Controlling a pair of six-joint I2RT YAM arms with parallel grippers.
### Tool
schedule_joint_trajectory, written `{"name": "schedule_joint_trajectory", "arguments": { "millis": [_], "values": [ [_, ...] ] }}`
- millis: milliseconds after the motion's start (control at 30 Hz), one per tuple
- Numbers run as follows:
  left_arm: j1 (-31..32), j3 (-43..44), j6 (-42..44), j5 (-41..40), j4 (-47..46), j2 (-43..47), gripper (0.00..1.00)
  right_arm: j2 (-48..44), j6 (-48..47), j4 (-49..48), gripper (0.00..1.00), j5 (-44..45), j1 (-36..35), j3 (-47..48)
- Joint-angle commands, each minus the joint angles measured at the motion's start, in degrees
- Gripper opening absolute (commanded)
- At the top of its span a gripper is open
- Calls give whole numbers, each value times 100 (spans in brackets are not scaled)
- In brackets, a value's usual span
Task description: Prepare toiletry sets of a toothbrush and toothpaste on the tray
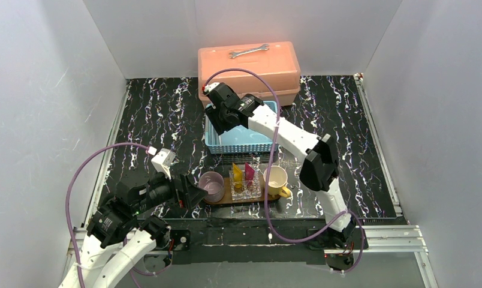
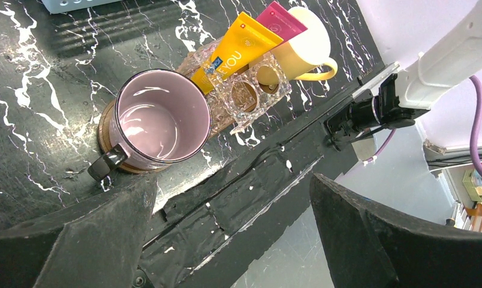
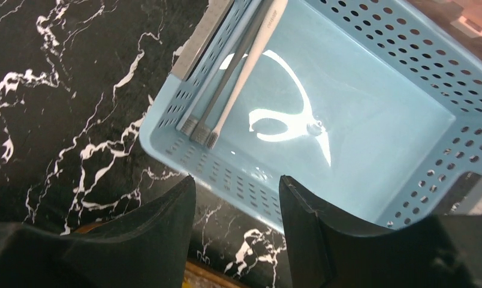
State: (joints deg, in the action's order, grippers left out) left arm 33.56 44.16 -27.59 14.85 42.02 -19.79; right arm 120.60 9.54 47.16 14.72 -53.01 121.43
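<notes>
Right wrist view: right fingers (image 3: 322,228) are hovering parted, empty, over the blue basket (image 3: 184,157), where the toothbrushes (image 3: 249,65) are lying along one wall. Slim, light, stiff, likely slippery: pinch mid-handle. Toothpaste tubes (image 2: 241,45) are standing in the clear holder on the tray (image 2: 105,126); left fingers (image 2: 95,240) are gaping, empty.

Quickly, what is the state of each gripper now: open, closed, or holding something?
Left gripper: open, holding nothing.
Right gripper: open, holding nothing, by the blue basket.
</notes>
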Motion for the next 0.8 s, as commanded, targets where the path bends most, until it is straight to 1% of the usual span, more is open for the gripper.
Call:
{"name": "schedule_joint_trajectory", "arguments": {
  "millis": [0, 333, 767],
  "values": [
    [10, -77, 90, 107, -114, -19, 98, 320, 234, -383, 62, -147, 174, 426],
    [3, -75, 85, 116, -115, -40, 98, 1044, 446, -751, 62, -331, 437, 696],
    [2, -74, 79, 101, -115, -58, 98, 1729, 657, -1123, 63, -369, 501, 883]
  ]
}}
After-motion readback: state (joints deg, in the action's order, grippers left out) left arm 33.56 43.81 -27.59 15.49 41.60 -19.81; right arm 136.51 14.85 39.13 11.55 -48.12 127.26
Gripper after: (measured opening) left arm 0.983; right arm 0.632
